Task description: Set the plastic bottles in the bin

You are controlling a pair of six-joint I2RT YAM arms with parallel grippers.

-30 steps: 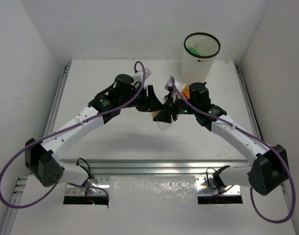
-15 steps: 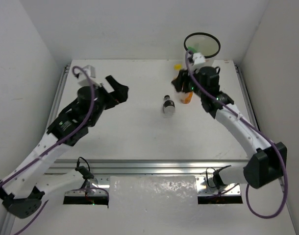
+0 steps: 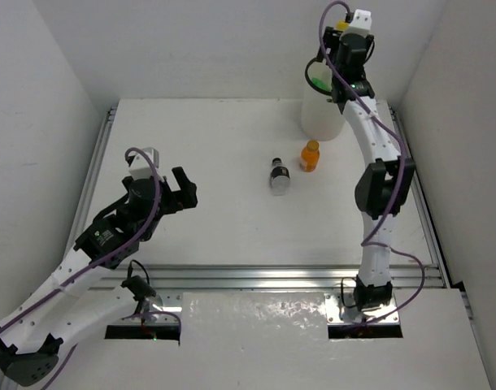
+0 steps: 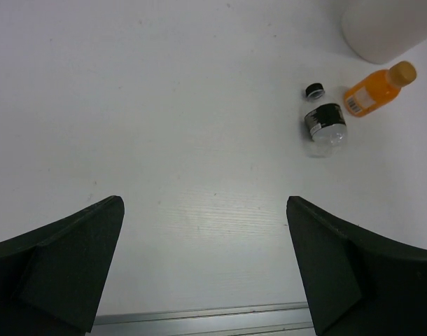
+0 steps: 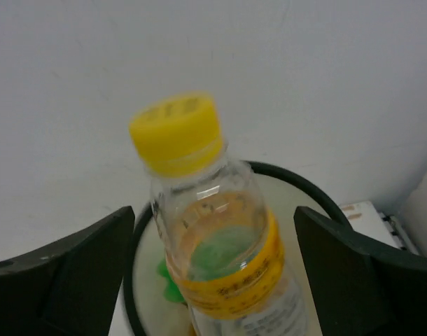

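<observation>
Though partly hidden, bin (image 5: 287, 199) behind yellow-capped bottle (image 5: 213, 252)

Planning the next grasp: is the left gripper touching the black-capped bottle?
Apart. The left wrist view shows bare table between the left gripper and the black-capped bottle.

No writing can be read anywhere. The yellow-capped bottle (image 5: 213, 266) has blurred dark characters on its yellow band and raised marks on its cap. The orange bottle (image 4: 376, 92) bears a white patch of tiny illegible print.
</observation>
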